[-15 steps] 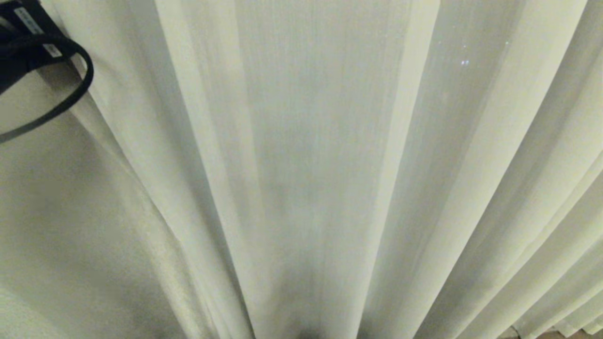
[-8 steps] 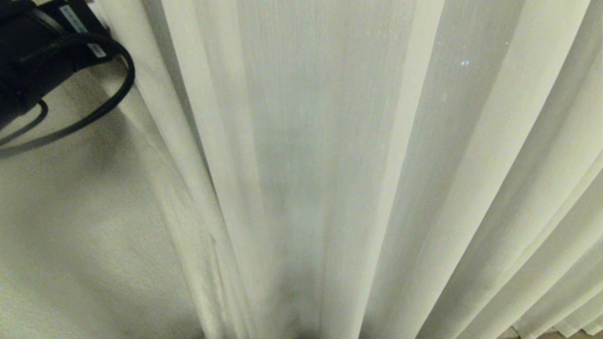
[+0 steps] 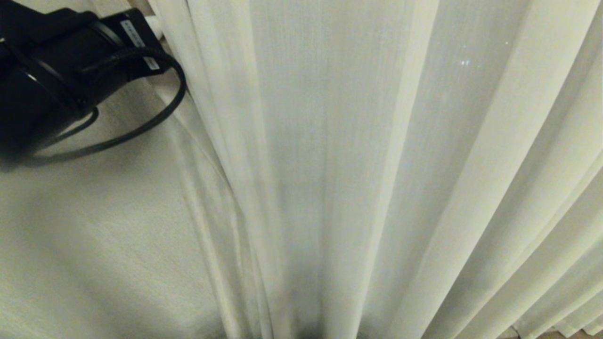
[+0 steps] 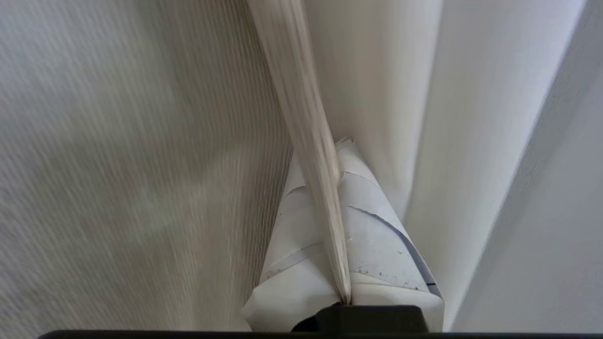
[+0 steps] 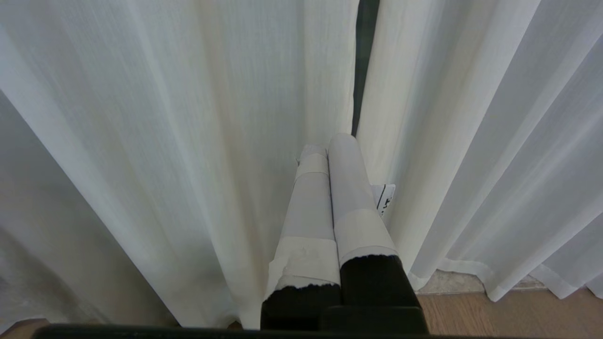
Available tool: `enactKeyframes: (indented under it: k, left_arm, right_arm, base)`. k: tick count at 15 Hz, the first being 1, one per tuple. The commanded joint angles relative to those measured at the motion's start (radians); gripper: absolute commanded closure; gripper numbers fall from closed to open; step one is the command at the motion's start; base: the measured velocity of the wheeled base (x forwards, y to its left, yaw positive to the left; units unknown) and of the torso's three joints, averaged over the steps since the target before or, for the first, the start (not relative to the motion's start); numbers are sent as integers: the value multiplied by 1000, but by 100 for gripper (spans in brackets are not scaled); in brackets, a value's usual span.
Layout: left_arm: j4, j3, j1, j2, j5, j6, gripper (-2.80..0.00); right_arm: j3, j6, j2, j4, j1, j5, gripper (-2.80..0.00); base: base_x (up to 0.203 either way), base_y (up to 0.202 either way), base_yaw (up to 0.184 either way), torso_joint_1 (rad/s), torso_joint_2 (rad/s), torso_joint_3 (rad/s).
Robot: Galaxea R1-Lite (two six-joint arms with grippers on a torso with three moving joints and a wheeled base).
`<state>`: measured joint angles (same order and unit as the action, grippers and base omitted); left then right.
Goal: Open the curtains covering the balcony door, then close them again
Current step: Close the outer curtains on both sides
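Cream curtains (image 3: pixel 330 165) in deep pleats across the whole head view, down to a wood floor (image 5: pixel 494 313) seen from the right wrist. Dark slit of door (image 5: pixel 365 56) between the two panels in that view. Left gripper (image 4: pixel 341 141) clenched on a hemmed curtain edge (image 4: pixel 311 141), the fold pinched between taped fingers (image 4: pixel 377 235); black arm (image 3: pixel 56 75) with looped cable (image 3: pixel 155 117) at upper left of the head view, against the cloth. Right gripper (image 5: pixel 330 146) low by the floor, clenched on nothing, taped tips together just before the gap between panels, fabric close on both sides.
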<state>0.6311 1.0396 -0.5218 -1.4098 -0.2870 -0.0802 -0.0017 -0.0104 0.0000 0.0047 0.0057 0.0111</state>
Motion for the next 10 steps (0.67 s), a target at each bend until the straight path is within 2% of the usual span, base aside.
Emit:
enactKeyframes:
  k: [1, 10]
  left_arm:
    - [6, 2, -20, -25, -3, -1, 0]
    - [13, 19, -90, -64, -3, -21, 0]
  right_arm:
    - [0, 0, 2, 0, 0, 1, 0]
    - [0, 0, 2, 0, 0, 0, 0]
  base:
    - [0, 0, 0, 0, 0, 0]
    - [0, 0, 0, 0, 0, 0]
